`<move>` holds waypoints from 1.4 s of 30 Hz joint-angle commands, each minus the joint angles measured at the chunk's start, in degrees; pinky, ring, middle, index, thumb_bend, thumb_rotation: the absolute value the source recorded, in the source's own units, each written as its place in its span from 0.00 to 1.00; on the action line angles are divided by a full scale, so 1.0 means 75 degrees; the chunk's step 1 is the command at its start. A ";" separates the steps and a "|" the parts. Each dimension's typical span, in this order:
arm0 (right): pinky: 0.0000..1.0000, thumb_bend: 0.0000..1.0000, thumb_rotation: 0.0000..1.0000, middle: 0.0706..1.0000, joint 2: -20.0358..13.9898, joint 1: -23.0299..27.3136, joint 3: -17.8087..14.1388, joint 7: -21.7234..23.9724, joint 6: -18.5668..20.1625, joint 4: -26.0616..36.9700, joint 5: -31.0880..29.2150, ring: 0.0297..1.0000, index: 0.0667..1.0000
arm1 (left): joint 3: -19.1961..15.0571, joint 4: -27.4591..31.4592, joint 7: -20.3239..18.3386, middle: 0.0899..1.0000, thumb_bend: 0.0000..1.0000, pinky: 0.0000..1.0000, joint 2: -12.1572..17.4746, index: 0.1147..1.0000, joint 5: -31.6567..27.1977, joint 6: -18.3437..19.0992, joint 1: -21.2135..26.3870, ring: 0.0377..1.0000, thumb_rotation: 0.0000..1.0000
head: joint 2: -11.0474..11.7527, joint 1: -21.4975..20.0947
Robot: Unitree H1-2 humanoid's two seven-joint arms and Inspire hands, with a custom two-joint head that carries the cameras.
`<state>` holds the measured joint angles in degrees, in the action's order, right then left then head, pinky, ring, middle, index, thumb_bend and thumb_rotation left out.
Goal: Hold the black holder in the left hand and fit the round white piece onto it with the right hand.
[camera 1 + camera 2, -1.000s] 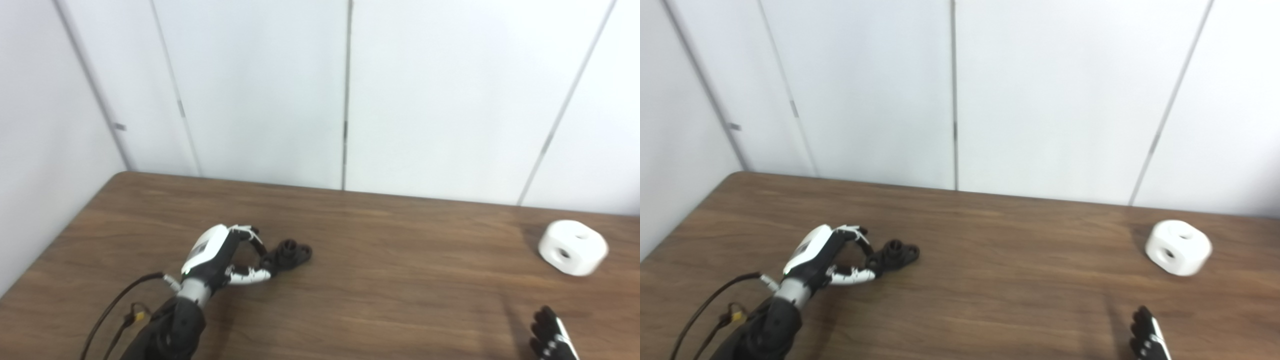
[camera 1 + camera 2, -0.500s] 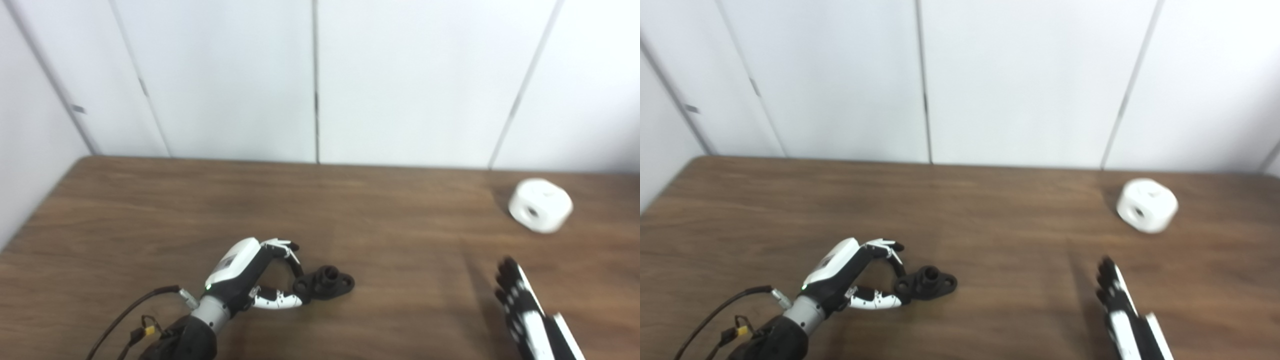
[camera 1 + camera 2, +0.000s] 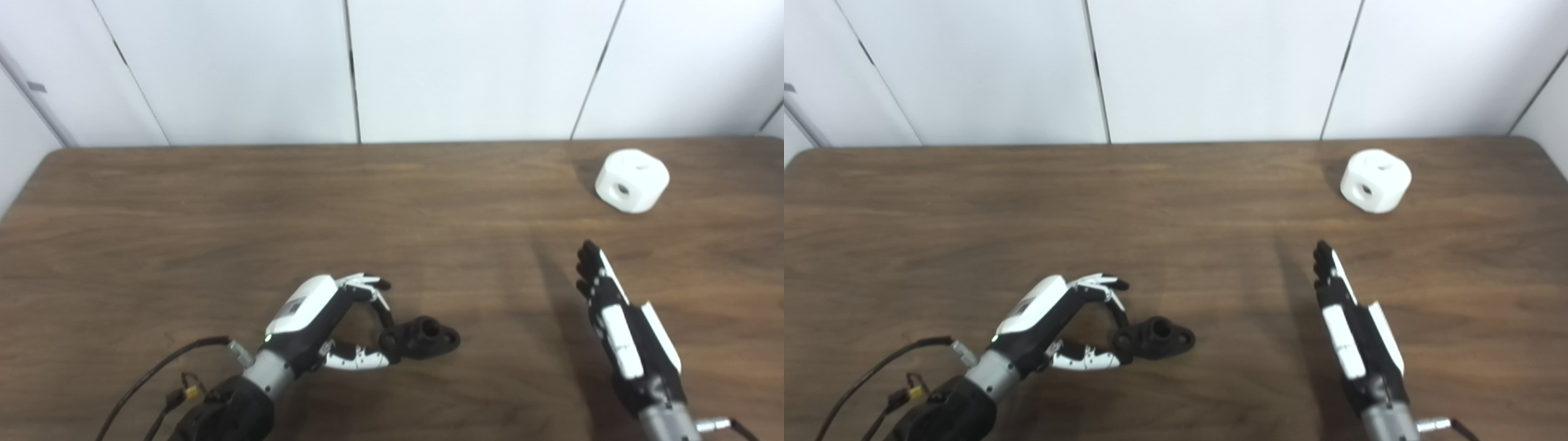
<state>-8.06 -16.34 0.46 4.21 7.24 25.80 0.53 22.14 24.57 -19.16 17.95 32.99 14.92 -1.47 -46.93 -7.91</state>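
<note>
left robot hand (image 3: 1072, 324) pinching black holder (image 3: 1154, 337) | right robot hand (image 3: 1350, 318) flat, empty

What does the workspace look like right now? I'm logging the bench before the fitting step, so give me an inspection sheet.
Surface: brown wood-grain table, bare apart from the round white piece.
Job's things: black holder held up in the left hand near the front; round white piece resting at the far right, not fitted.
Clutter: nothing seen.
Hands: left hand has its fingertips closed on the holder's left end, which is held up off the table; right hand is open with fingers straight, short of the white piece and holding nothing.
Cables: a black cable with a small yellow connector runs along the left forearm.
Surroundings: white wall panels behind the table.
</note>
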 commanded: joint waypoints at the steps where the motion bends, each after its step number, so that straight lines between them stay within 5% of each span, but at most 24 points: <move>1: 1.00 0.62 1.00 1.00 0.0160 0.0212 -0.0003 -0.0069 0.0012 0.0376 -0.0021 1.00 1.00 | 0.0129 0.0113 -0.0460 0.84 0.52 0.95 0.0200 0.42 0.0065 0.0140 -0.0071 0.93 0.05 | -0.0034 -0.0005; 16: 1.00 0.61 1.00 1.00 0.0013 0.0245 -0.0061 0.0017 0.0499 0.0688 -0.0182 1.00 1.00 | 0.0545 0.0318 -0.1549 0.83 0.52 0.93 0.0472 0.42 0.1792 0.0450 0.0079 0.93 0.05 | -0.0207 0.0209; 28: 1.00 0.61 0.99 1.00 -0.0049 0.0185 -0.0209 0.0060 0.0233 0.0618 -0.0376 1.00 1.00 | 0.0570 0.0292 -0.1531 0.82 0.52 0.92 0.0401 0.42 0.2655 0.0111 -0.0038 0.91 0.05 | -0.0007 0.0138; 33: 1.00 0.61 1.00 1.00 -0.0244 0.0330 -0.0325 0.0020 0.0736 0.0893 -0.0005 1.00 1.00 | 0.0431 0.0263 -0.1371 0.82 0.52 0.91 0.0373 0.42 0.2559 -0.0022 -0.0154 0.91 0.05 | 0.0254 -0.0132; 42: 1.00 0.52 0.60 1.00 -0.0474 0.0942 -0.0795 -0.0095 0.1349 0.1340 0.0255 1.00 1.00 | 0.0189 0.0156 -0.1176 0.81 0.52 0.91 0.0400 0.42 0.2409 -0.0380 -0.0380 0.91 0.05 | 0.0768 -0.0532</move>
<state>-10.42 -11.15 -4.48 4.37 17.90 33.19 1.45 23.87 27.81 -26.92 19.32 51.03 12.06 -2.65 -41.66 -11.60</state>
